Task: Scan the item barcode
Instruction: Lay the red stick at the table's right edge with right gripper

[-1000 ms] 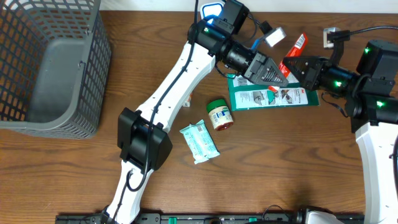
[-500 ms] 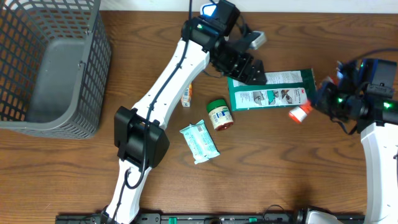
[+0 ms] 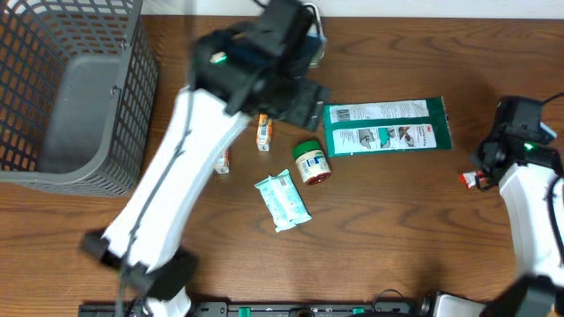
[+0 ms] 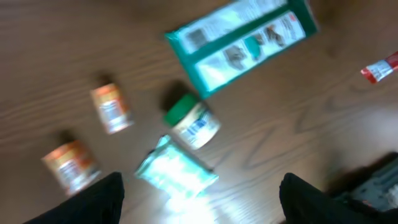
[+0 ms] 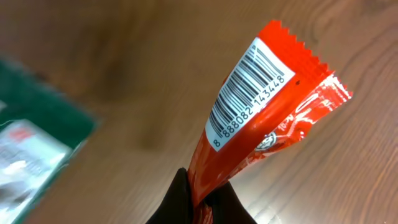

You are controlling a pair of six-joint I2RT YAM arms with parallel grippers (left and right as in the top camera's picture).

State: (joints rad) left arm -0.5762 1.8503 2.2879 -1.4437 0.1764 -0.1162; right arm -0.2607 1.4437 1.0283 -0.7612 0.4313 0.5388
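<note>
My right fingers (image 5: 177, 202) are pinched shut on the bottom end of the red packet (image 5: 261, 118), which stands up from them with its crimped top edge uppermost. The white barcode (image 5: 249, 93) faces my right wrist camera and reads sharply. From overhead, the packet shows only as a small red spot at the right side of the table (image 3: 397, 246), next to the right arm and well apart from the other goods.

My left fingers (image 4: 93, 202) stand wide apart with nothing between them, above the middle group of items. The left arm is blurred in the overhead view.

On the table lie a flat green package (image 3: 388, 128), a green-lidded jar (image 3: 310, 161), a teal wipes pack (image 3: 282, 201) and two small orange-and-white boxes (image 3: 264, 132) (image 3: 222, 161). A grey mesh basket (image 3: 79, 97) sits at the far left.
</note>
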